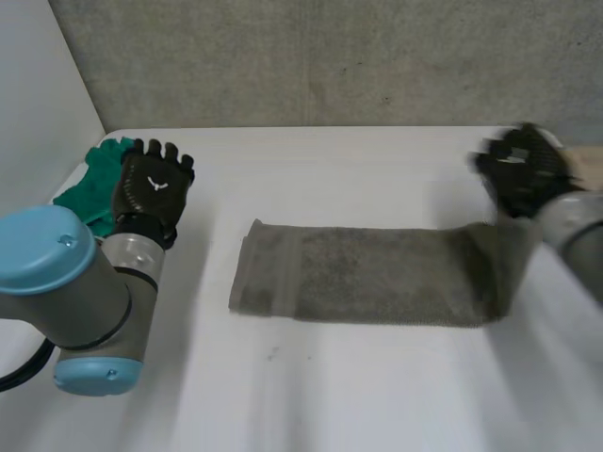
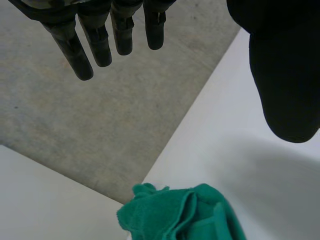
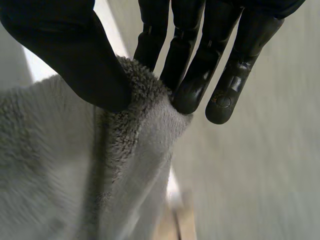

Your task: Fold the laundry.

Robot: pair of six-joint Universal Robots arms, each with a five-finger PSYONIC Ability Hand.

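**Right end of the towel lifted – half-fold under way**

At the far left of the counter (image 1: 330,395) a crumpled green cloth (image 1: 94,179) lies bunched against the side wall, not yet folded. Just to its right the left hand (image 1: 151,188) hangs above the counter with its fingers (image 2: 100,50) straight and spread, the thumb apart from them, holding nothing. In the left wrist view the green cloth sits beyond the fingertips, clear of them.

Across the middle of the counter lies the grey towel (image 1: 377,278), already narrowed into a long strip running left to right. Its left end rests flat, well apart from the left hand. Its right end rises off the counter to the right hand (image 1: 523,174), which pinches the edge of that end between its thumb (image 3: 75,60) and straight fingers (image 3: 200,75) – a firm grip on the cloth, as the right wrist view shows.

The step in hand looks to be the crosswise fold: bringing the raised right end over onto the left one. The next move would call for carrying that end leftward, high enough that the strip does not drag, then laying it down square with the left edge before letting go. The free left hand could steady the flat end if it starts to slide. The green cloth would wait its turn.
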